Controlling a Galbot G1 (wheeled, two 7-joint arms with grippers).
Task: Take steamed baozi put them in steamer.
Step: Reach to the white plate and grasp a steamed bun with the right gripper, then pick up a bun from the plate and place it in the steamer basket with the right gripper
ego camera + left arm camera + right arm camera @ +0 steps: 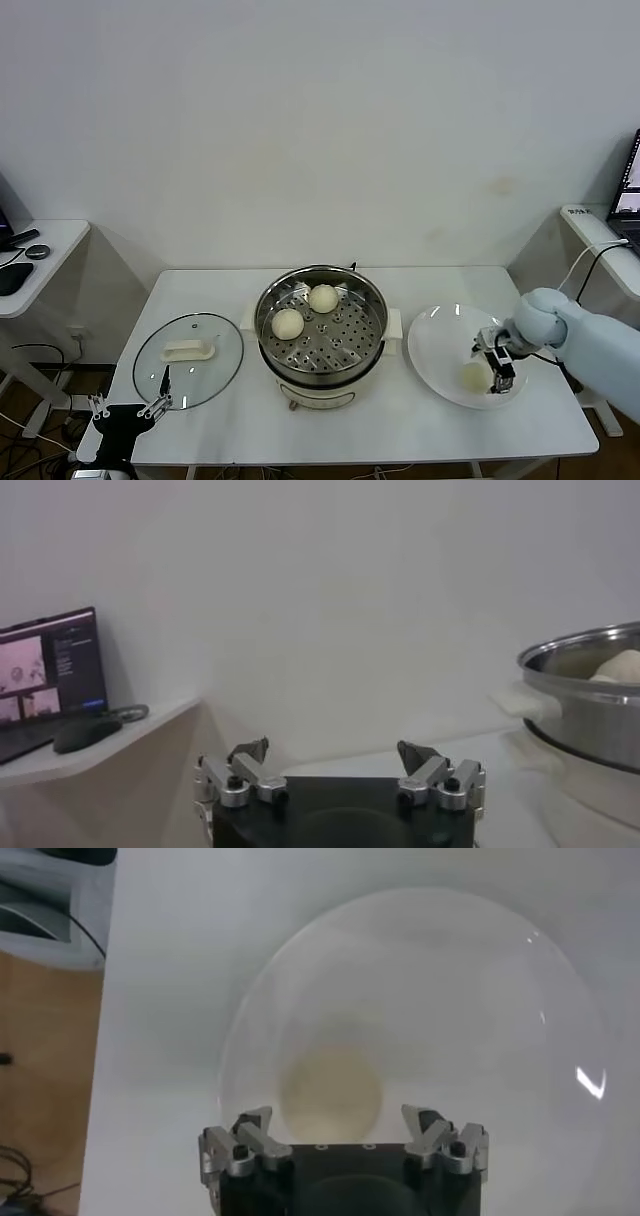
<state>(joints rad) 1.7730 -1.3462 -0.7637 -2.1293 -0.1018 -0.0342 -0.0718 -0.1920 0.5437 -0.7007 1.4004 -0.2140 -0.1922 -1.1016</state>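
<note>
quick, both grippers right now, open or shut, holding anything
left gripper: open, empty, parked at the table's front left corner.
right gripper: open, empty, over the baozi on the plate.

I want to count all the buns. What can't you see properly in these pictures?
- Fourth bun: nowhere in view. Head view shows two in the steamer and one bun on the plate.
- Steamer in left wrist view: cut off by the edge.
- Left gripper: its arm is cut off below in head view.
- Right gripper: hides part of the plate.
</note>
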